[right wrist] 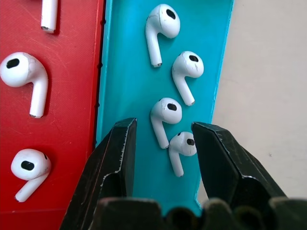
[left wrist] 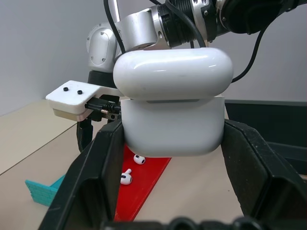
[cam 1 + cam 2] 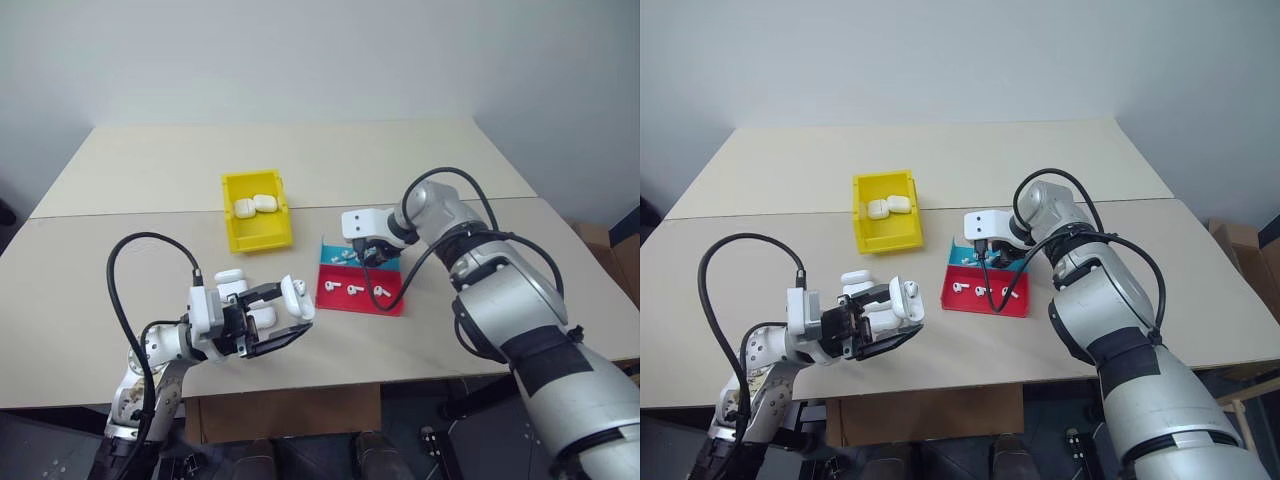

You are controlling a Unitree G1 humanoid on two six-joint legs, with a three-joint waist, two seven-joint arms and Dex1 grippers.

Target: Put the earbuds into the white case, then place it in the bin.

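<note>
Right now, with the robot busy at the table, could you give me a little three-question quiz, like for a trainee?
1. True or false: the white case in the left tool has its lid closed.
2. Over which part of the tray is the right tool hovering: A) red section, B) teal section, C) bare table?
3. How many white cases lie in the yellow bin?

Key:
1. False: the lid is open.
2. B: the open fingers straddle two earbuds on the teal side.
3. Two.
</note>
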